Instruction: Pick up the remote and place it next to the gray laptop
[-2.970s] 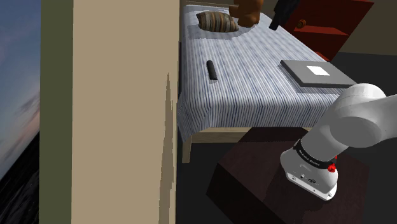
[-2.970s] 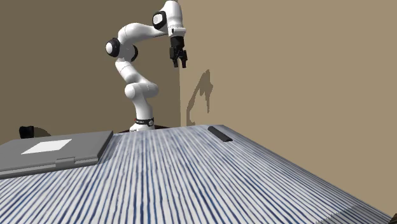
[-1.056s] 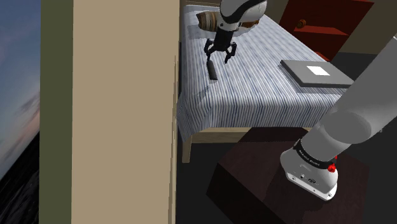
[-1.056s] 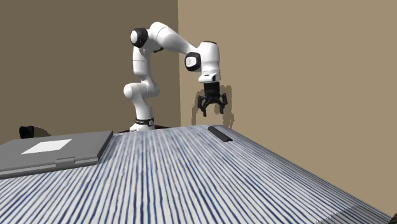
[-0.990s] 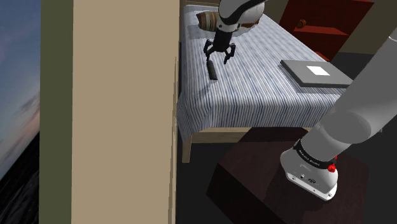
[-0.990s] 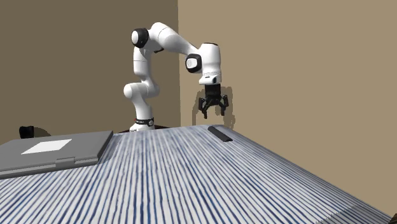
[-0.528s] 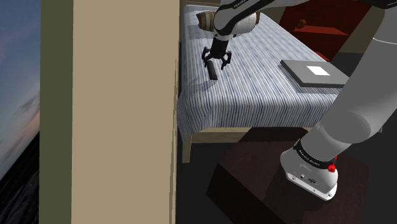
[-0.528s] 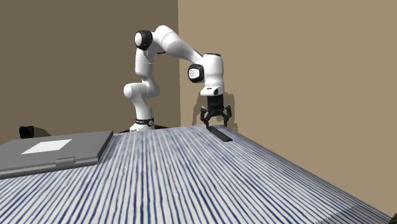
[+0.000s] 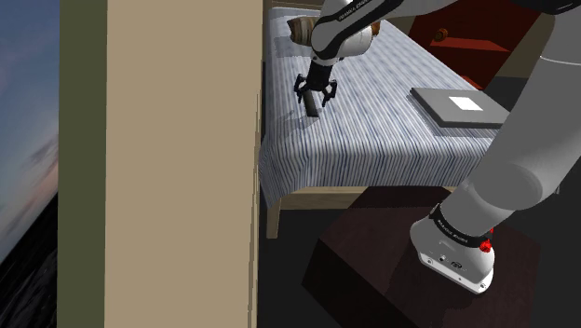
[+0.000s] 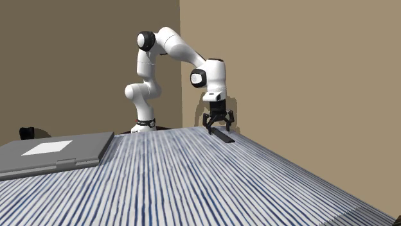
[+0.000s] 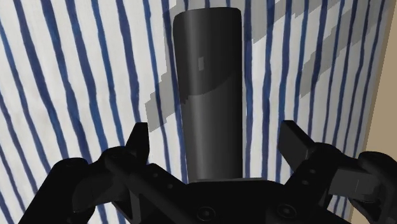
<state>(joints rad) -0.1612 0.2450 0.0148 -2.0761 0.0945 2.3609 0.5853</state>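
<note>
Just above striped bedspread (image 11: pixel 70 95): pincer (image 11: pixel 215 135) spread astride black remote (image 11: pixel 207 76), not touching.

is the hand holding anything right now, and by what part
Nothing is held. The hand is open, with the remote between its fingers, which stand clear of the remote's sides.

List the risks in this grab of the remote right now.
1. The open black gripper straddles the long black remote, seemingly near one end, so it may tilt or slip once lifted.
2. The remote lies close to the striped bed cover's edge beside the tan wall; a nudge while closing could push it off.
3. The closed gray laptop sits far across the bed, so a weak grip has a long carry to fail.
</note>
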